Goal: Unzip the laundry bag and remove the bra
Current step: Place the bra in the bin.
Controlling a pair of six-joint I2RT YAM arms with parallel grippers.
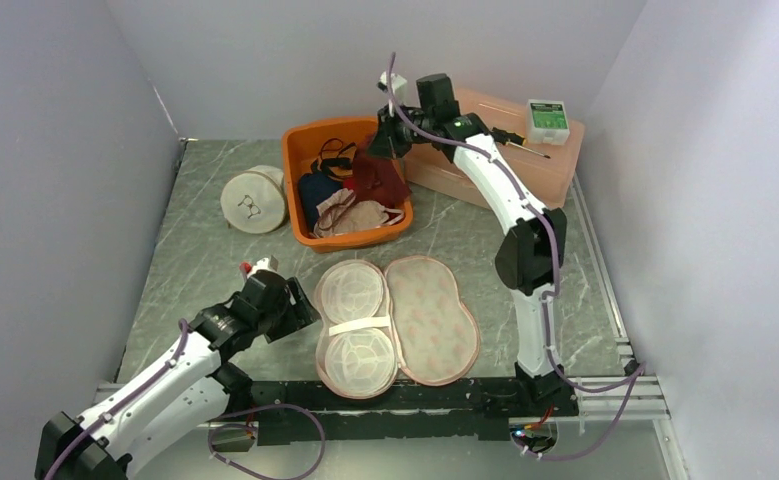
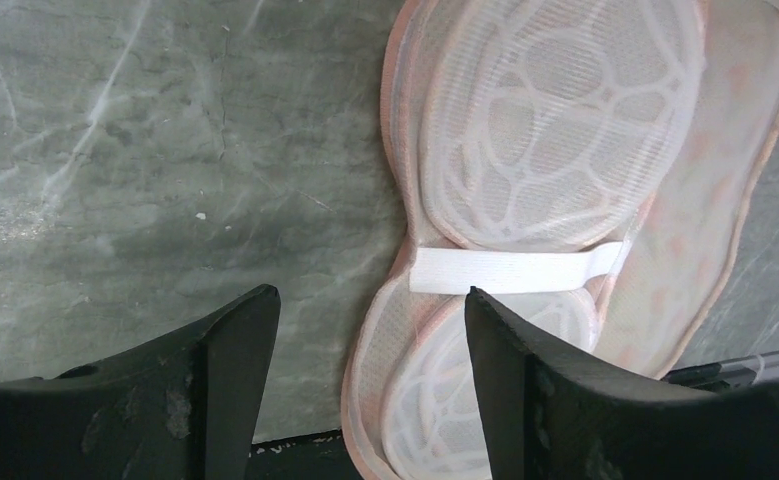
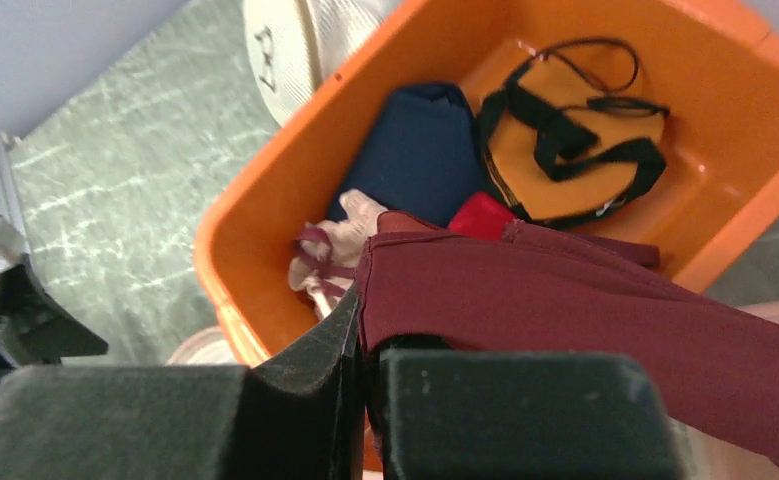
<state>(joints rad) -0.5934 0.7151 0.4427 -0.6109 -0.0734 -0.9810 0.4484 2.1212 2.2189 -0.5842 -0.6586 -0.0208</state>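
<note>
The pink and white mesh laundry bag (image 1: 395,322) lies unzipped and spread flat in two halves near the front of the table. A white elastic strap crosses its domed left half (image 2: 555,150). My left gripper (image 1: 300,310) stands open just left of the bag, its fingertips (image 2: 370,295) straddling the bag's left rim, and nothing is held. At the back, my right gripper (image 1: 380,140) is shut on the maroon bra (image 1: 377,175). The bra (image 3: 585,300) hangs from the closed fingers over the orange bin (image 3: 255,220).
The orange bin (image 1: 290,170) holds a navy garment, an orange and black bra (image 3: 565,150) and pale underwear. A white round mesh bag (image 1: 253,200) stands to its left. A pink box (image 1: 525,165) with a small white device (image 1: 547,120) sits at the back right.
</note>
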